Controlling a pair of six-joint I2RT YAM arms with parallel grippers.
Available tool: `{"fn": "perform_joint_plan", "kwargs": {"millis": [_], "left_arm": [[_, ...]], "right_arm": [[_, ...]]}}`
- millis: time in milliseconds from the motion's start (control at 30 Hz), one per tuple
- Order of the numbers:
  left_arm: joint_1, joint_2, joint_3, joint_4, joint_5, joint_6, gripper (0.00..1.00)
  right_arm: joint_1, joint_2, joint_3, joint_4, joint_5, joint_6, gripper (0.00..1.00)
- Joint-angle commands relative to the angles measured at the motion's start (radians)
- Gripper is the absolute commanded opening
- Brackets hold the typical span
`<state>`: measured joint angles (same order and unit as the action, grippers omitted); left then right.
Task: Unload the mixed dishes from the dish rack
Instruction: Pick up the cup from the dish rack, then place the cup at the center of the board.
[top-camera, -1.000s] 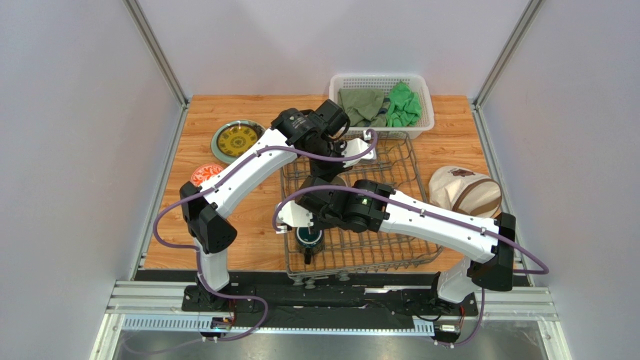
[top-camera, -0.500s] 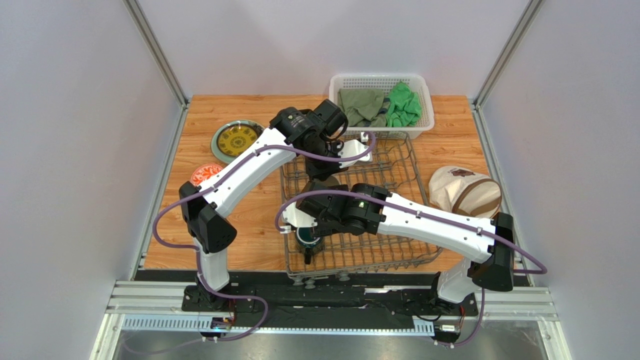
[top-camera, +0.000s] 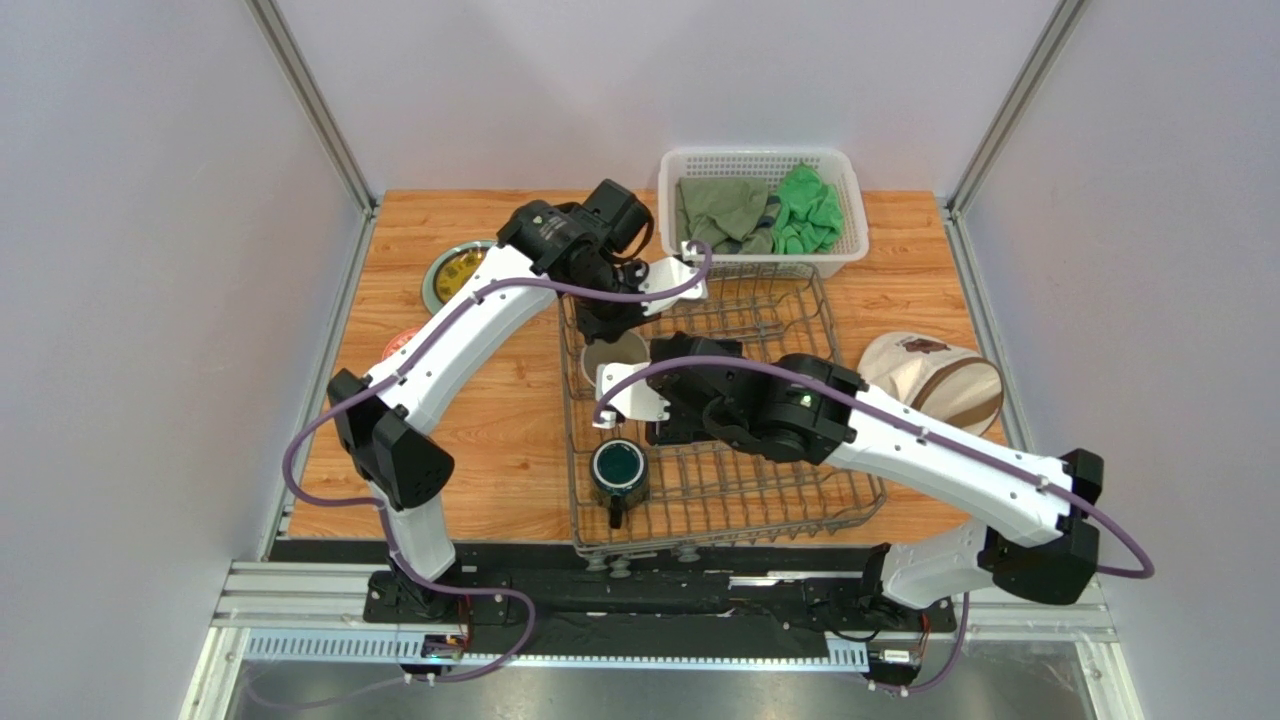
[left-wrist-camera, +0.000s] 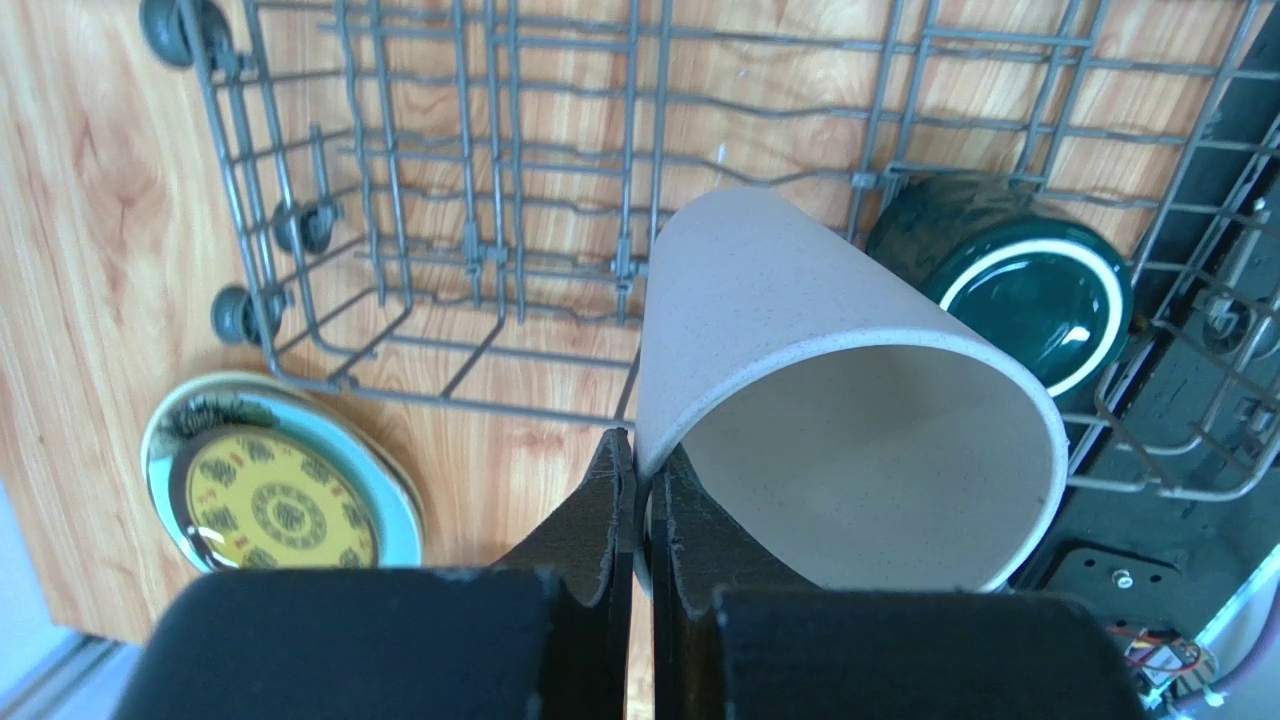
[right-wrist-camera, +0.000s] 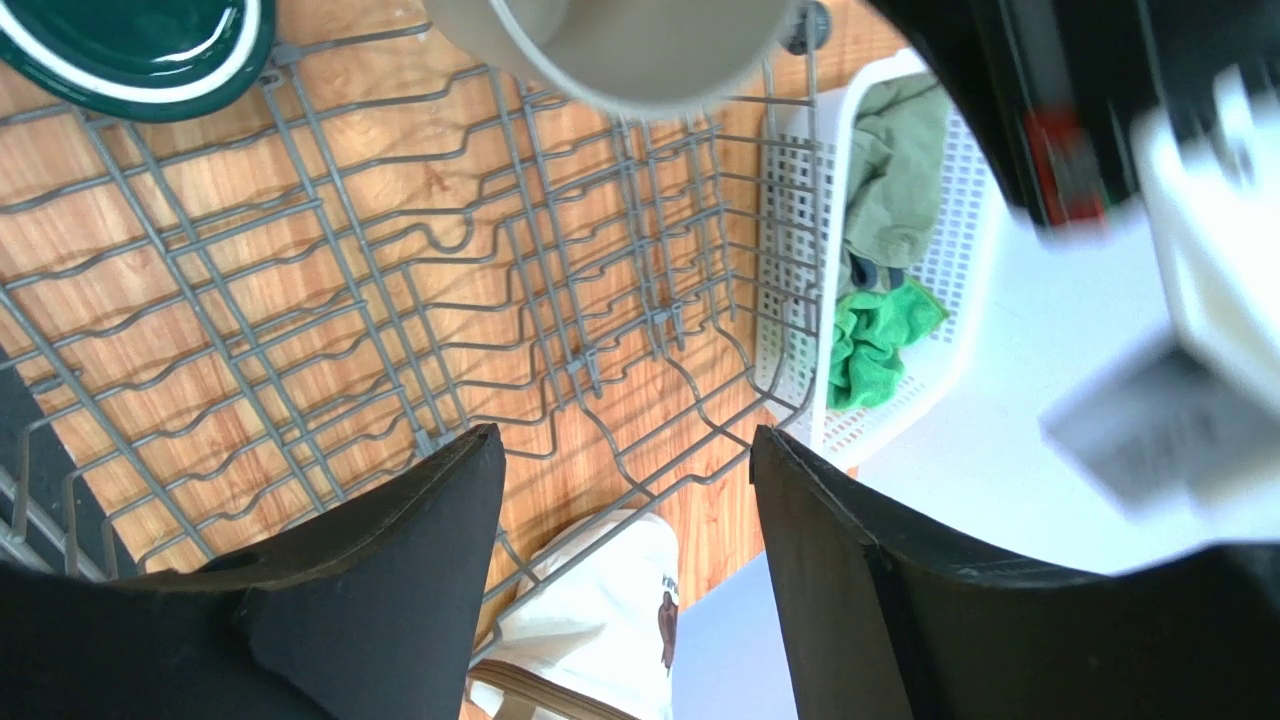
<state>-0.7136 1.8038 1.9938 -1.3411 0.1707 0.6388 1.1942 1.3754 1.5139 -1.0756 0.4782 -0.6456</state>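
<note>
arms (top-camera: 469, 333): white links, blk joints | cables (top-camera: 292, 450): purple | jaws: blk, matte

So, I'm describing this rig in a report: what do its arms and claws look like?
The left arm and right arm are white shells with black joints, each with a purple cable. Left claw and right claw have black tapered fingers.
</note>
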Motion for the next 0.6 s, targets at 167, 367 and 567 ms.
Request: {"fn": "perform_joint_plan", "kwargs": {"millis": [167, 367, 567], "left_arm": [[0.15, -0.077, 0.043, -0.055, 0.053, 0.028, 0.0], [0.339, -0.078, 0.131, -0.118, 0.136, 0.003, 0.0], [0.485, -0.083, 0.146, -0.113, 0.227, -0.039, 0.0]], "right_arm": [[-0.128, -0.119, -0.03, 0.074, -0.05, 0.07, 0.67], [-0.242, -0.142, -0.116, 0.124, -0.142, 0.103, 0.67], [-0.262, -0.121, -0.182, 0.177, -0.182, 0.123, 0.66]]}}
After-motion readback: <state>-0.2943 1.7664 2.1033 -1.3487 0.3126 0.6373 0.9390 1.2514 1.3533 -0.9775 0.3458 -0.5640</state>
